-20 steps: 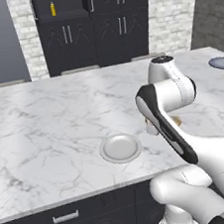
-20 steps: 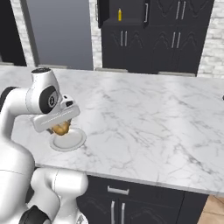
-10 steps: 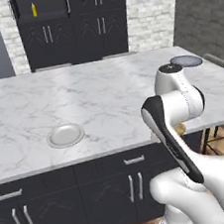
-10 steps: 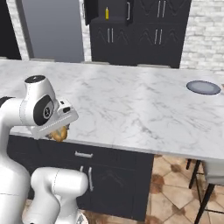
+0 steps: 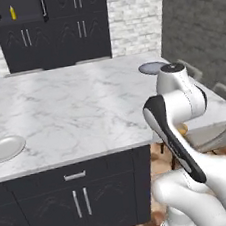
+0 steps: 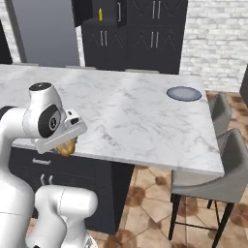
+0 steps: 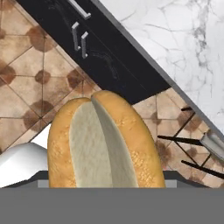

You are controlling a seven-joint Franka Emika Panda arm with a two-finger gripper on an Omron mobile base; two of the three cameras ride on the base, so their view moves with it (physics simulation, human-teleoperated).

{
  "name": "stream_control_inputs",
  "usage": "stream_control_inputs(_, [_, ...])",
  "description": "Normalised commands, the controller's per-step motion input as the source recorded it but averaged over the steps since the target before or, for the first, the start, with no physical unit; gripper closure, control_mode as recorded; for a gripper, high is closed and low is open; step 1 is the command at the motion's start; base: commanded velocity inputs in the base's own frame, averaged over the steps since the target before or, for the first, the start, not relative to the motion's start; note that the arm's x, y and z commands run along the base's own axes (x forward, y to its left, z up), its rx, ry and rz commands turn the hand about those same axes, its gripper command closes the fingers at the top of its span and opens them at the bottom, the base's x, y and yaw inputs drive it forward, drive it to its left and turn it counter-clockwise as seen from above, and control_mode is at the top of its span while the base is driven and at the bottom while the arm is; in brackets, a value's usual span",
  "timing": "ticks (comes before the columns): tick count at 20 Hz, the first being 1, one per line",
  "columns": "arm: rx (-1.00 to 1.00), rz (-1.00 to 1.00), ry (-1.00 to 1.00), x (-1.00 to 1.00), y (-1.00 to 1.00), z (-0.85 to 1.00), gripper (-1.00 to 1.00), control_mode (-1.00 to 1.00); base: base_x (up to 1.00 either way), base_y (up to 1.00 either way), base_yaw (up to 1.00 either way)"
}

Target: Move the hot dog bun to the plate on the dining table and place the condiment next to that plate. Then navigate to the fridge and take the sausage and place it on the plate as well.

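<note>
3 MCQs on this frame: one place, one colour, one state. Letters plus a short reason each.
1. Where is the plate?
A. far end of the dining table, near the stools
B. on the floor
C. in the cabinet

2. What colour is the condiment in the dark cabinet?
A. red
B. yellow
C. green

3. What state is the gripper in?
A. open, nothing in it
B. holding the whitish dish
C. holding the hot dog bun

Key: 1 A, it lies on the marble top by the grey stools. 2 B, the bottle is yellow. 3 C, the hand view shows the bun between the fingers.
</note>
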Motion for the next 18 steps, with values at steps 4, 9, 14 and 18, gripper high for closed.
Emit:
stream_control_inputs(4, [0.0, 0.0, 0.0, 0.0, 0.0, 0.0, 1.0, 1.0, 0.0, -1.0, 0.08])
stream_control_inputs(9, [0.0, 0.0, 0.0, 0.0, 0.0, 0.0, 1.0, 1.0, 0.02, -1.0, 0.06])
stream_control_inputs(14, [0.0, 0.0, 0.0, 0.0, 0.0, 0.0, 1.0, 1.0, 0.08, -1.0, 0.06])
stream_control_inputs(18, [0.0, 0.0, 0.0, 0.0, 0.0, 0.0, 1.0, 1.0, 0.18, -1.0, 0.08])
